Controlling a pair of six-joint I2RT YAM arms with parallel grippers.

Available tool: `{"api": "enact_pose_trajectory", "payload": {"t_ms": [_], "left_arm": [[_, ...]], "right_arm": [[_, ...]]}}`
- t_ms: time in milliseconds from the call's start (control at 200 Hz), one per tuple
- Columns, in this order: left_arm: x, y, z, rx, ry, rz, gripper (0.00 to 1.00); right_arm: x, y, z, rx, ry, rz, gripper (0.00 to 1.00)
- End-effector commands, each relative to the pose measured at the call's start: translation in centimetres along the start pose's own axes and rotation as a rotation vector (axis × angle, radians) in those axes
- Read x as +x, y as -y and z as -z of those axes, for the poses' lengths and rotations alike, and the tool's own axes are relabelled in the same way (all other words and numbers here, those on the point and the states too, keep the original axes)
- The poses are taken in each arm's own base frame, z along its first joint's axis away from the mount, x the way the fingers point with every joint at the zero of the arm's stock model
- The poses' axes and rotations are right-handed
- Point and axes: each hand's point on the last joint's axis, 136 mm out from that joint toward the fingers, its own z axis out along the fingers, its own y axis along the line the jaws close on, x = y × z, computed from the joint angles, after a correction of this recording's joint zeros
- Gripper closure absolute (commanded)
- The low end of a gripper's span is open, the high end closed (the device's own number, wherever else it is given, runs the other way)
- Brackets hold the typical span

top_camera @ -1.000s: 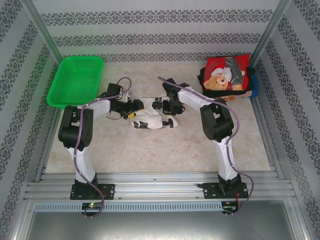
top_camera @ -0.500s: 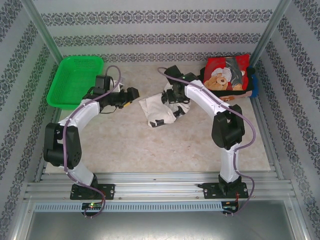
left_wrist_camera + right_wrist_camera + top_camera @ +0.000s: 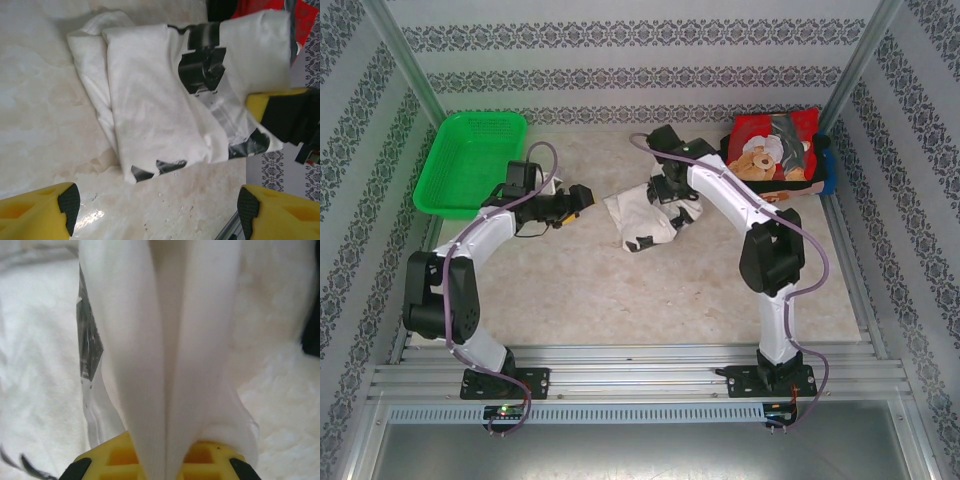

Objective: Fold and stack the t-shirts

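Nearby, the left gripper (image 3: 580,194) hangs with its jaws apart just beside the white t-shirt (image 3: 638,222) on the table (image 3: 620,300), likely freed to take another edge. The right gripper (image 3: 157,462) is clamped on a doubled fold of that shirt, probably to draw it over. Farther right waits the folded stack, red teddy-bear shirt (image 3: 772,145) on top. The white shirt's black print shows no legible lettering.

The white t-shirt (image 3: 636,216), printed with black blocks, lies roughly folded and rumpled at 12 o'clock from the table's centre, with one ribbed edge gathered upward. At 2 o'clock, well apart, sits a stack: a red teddy-bear shirt (image 3: 775,146) on top of a black shirt (image 3: 725,152) and a blue shirt (image 3: 829,178).
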Motion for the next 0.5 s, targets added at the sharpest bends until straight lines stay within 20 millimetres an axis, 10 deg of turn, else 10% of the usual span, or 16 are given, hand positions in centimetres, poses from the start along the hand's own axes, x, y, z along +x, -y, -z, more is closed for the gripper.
{"api": "enact_pose_trajectory", "payload": {"t_ms": [0,500], "left_arm": [[-0.3,0.4,1.3,0.013,0.027,-0.017,0.17],[0.7,-1.7,2.9,-0.044,0.031,0.010,0.16]], "right_arm": [[-2.5,0.6,1.9,0.082,0.055,0.158,1.00],[-9.3,4.6,2.3,0.257,0.175,0.410,1.00]]}}
